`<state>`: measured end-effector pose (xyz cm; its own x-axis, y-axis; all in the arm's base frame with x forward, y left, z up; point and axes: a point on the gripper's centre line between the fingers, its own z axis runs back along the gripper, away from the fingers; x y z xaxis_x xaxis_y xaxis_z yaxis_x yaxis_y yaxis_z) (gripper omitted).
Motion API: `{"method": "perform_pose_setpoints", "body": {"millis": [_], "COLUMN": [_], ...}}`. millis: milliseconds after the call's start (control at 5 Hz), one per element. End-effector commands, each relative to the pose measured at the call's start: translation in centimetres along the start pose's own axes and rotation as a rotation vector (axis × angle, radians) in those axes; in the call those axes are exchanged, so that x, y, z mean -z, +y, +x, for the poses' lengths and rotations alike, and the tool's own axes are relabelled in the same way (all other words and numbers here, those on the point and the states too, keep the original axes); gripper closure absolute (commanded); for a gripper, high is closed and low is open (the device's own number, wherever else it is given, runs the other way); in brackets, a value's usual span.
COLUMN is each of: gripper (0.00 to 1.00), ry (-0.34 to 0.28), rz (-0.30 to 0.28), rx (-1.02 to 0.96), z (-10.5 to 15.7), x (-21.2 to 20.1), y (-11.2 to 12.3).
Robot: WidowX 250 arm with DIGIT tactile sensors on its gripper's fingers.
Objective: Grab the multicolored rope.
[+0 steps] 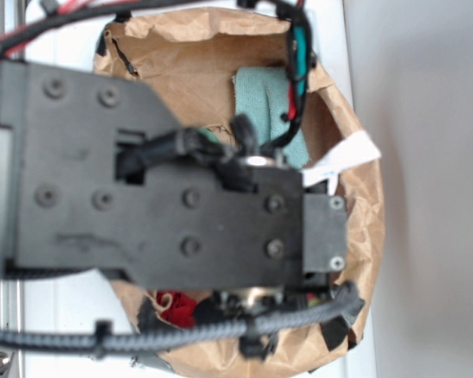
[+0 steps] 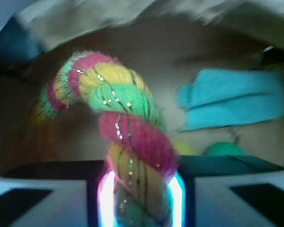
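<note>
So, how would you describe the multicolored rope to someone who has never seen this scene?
Look inside the brown paper bag. The multicolored rope is the thick twisted cord arching up from between the pincer fingers in the wrist view. Its red, yellow and green strands set it apart from the flat teal cloth beside it.

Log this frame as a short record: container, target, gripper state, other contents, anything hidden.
container: brown paper bag, open at top
target: multicolored rope, red, yellow and green twist, arching up inside the bag
gripper: gripper shut on the rope, a finger on each side
other contents: teal cloth; a small green item behind the rope, too blurred to name
hidden: exterior view mostly blocked by the arm
</note>
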<state>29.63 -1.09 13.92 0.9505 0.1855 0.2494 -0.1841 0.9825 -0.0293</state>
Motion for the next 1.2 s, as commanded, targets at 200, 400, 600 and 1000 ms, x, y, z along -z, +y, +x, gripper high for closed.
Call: {"method": "perform_pose_setpoints", "body": {"millis": [200,400,600,1000], "gripper": [1.0,1.0,1.0,1.0], "ry": [-0.048,0.017,0.015,-0.034], "rz": [0.068,-0.024,-0.054,-0.068], "rx": [-0.005,-0.037,-0.042,-0.004], "z": [1.9,2.4,2.3,1.5], "x": [-4.9,-6.1,-6.7,-6.4], "y": [2.8,2.9,3.3,2.9]}}
